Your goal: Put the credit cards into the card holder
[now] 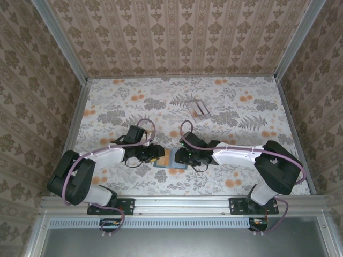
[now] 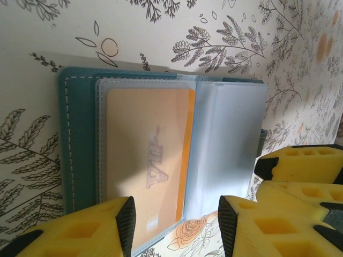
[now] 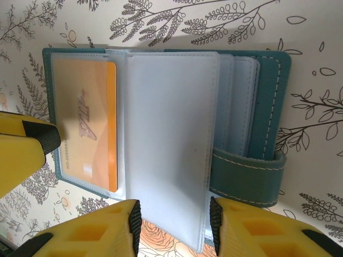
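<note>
Left wrist: my left tool (image 2: 177, 217) and right tool (image 3: 174, 219) stand apart over the open teal folding card holder (image 2: 80, 139), flat orange-yellow card (image 2: 147, 160) sleeved.

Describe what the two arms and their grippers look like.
The left arm and right arm both have glossy black joint housings and white link covers, and a mauve cable loops along each. The left gripper and right gripper carry blocky yellow fingers with square recesses and black inner pads.
</note>
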Motion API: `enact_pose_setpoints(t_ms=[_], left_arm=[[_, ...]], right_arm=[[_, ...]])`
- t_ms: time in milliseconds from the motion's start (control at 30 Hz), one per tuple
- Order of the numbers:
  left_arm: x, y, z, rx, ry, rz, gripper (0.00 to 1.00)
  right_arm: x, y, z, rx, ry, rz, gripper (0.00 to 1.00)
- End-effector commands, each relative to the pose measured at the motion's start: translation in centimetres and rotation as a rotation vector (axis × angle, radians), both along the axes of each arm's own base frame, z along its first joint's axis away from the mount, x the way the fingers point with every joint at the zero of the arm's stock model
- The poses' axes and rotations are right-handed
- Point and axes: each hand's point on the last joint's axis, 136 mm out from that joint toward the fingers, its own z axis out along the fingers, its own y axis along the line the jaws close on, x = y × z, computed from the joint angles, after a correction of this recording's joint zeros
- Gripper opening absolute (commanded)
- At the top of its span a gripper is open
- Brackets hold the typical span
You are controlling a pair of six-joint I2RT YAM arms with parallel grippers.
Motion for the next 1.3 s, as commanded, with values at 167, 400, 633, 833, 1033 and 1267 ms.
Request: enact_pose_setpoints(t_ms=[167, 400, 633, 833, 1033, 1267], left_arm=[[-0.1, 0.2, -0.5, 0.007, 0.003, -0.008, 0.48], [-0.1, 0.2, -0.5, 0.006, 0.003, -0.009, 0.48], [-0.1, 0.2, -0.6, 0.006, 0.005, -0.008, 0.48], [-0.1, 0.1, -0.6, 0.004, 0.007, -0.008, 0.48], [-0.1, 0.2, -0.7, 0.005, 0.008, -0.007, 0.48], [0.0, 0.1, -0.6, 0.002, 0.005, -0.008, 0.48]], right_arm=[[0.1, 0.8, 1.0, 0.026, 0.001, 0.006, 0.36], [0.0, 0.6, 0.3, 0.008, 0.013, 0.005, 0.37], [0.0, 0.5, -0.1, 0.000, 0.018, 0.002, 0.39], [0.0, 0.6, -0.3, -0.001, 0.020, 0.001, 0.39], [0.0, 0.6, -0.6, -0.004, 0.028, 0.002, 0.39], [-0.1, 0.6, -0.8, -0.006, 0.029, 0.004, 0.40]])
